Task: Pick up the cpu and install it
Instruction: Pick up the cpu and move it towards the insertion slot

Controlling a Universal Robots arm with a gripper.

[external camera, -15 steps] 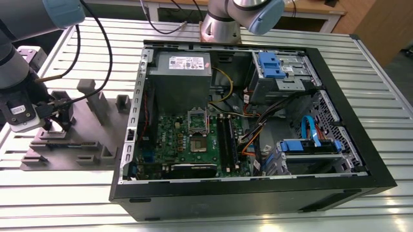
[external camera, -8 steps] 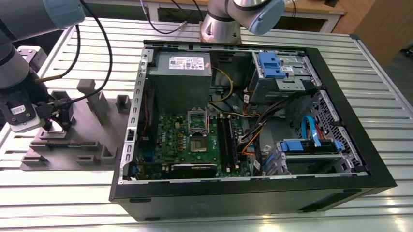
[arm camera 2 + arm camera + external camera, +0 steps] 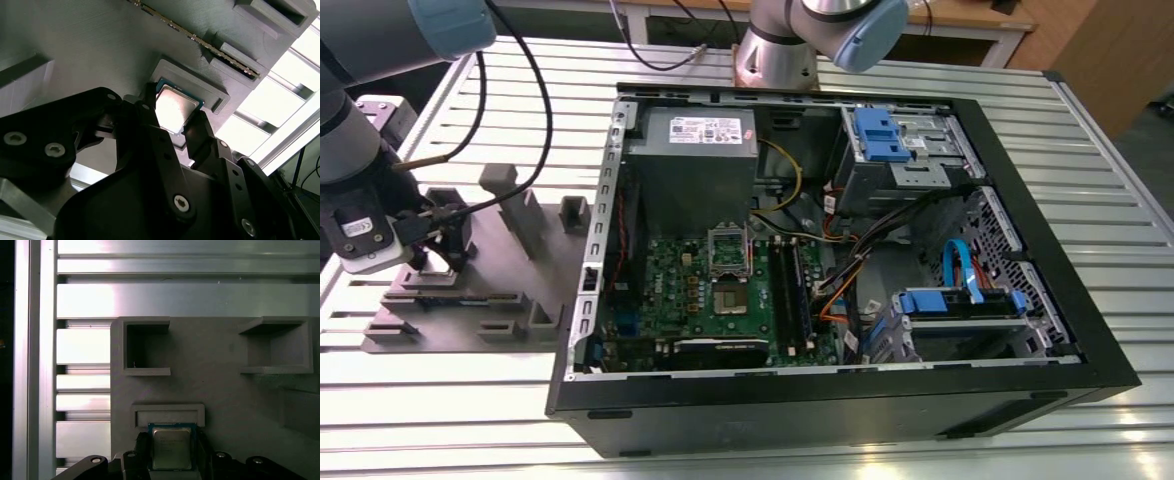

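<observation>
The slatted metal table (image 3: 454, 420) carries an open computer case (image 3: 1067, 330), which stands well away from the jaws, towards the exterior view's right. A grey moulded fixture (image 3: 520, 300) lies directly beneath the jaws, with raised walls and open pockets spread out beyond them. The gripper (image 3: 438, 268) hangs low over this fixture, pointing down at it. Its two black fingers (image 3: 150, 107) are closed on opposite edges of the cpu (image 3: 175, 107), which sits flat between the jaws with its silver top facing the camera in both wrist views. A shallow framed pocket (image 3: 167, 415) lies just past the fingertips. Whether the chip rests on the fixture or hangs clear of it cannot be told.
</observation>
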